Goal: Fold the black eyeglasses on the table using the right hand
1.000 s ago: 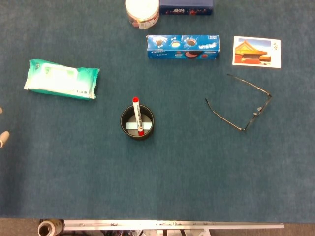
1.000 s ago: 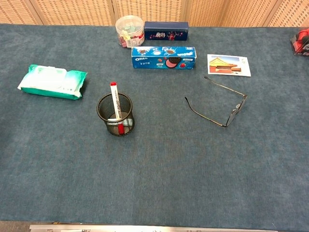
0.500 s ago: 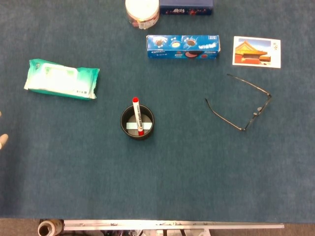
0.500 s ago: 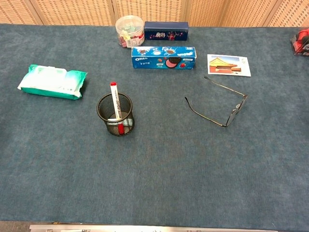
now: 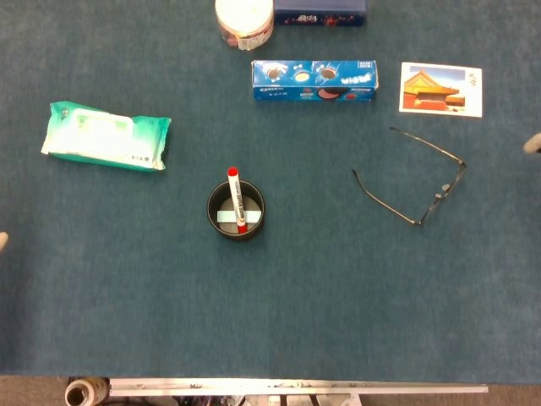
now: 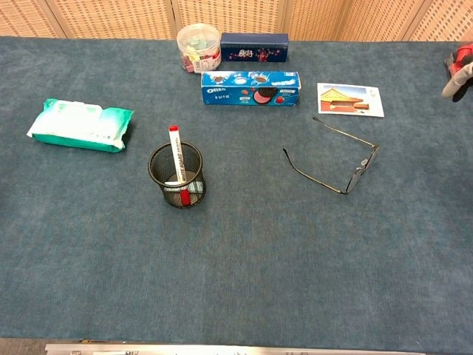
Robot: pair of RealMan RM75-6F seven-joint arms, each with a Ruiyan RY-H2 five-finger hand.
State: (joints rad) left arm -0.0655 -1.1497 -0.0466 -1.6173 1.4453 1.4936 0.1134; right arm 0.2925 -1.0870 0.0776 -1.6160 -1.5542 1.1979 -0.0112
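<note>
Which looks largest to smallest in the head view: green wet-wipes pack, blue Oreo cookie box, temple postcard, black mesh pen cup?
1. Green wet-wipes pack
2. Blue Oreo cookie box, similar length but slimmer
3. Temple postcard
4. Black mesh pen cup, close to the postcard, so this order is unsure

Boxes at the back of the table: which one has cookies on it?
The light blue Oreo box, lying nearer the front. The dark blue box behind it, beside the round tub, shows no cookies.

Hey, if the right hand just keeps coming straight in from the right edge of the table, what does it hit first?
Probably the glasses: only a fingertip of the right hand shows, and bare table lies between. But it is well above the table, so it might pass above them.
</note>
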